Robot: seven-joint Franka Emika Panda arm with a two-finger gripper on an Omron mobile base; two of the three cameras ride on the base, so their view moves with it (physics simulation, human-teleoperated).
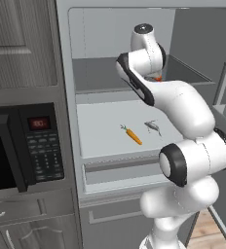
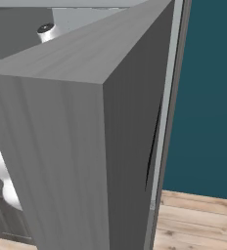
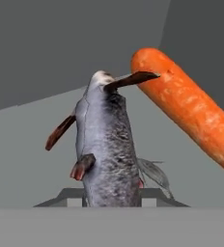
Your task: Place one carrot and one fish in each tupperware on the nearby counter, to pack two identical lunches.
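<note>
From my remote seat I count two carrots and two fish in what the cameras give me. In the left base view, one carrot (image 1: 132,135) and one small grey fish (image 1: 153,127) lie near each other, not touching, on a plain pale grey shelf (image 1: 100,131) inside an open grey cabinet or fridge-like unit. In the hand view, a second fish (image 3: 106,144), grey and scaly with dark red fins, stands upright right in front of the camera, and a second carrot (image 3: 189,106) slants beside it at upper right, its end next to a fin near the fish's head. The gripper (image 3: 111,195) sits at the base of this fish, the fish rising from between its fingertips, so it looks closed on the fish, though the tips are mostly hidden. The white arm (image 1: 183,126) reaches up into the upper shelf space. A black microwave (image 1: 22,146) sits left of the shelves amid grey wood-grain cabinets. In the right base view, a grey wood-grain panel (image 2: 76,146) blocks most of the scene, with a teal wall (image 2: 208,97) and wooden floor (image 2: 198,219) to its right.
</note>
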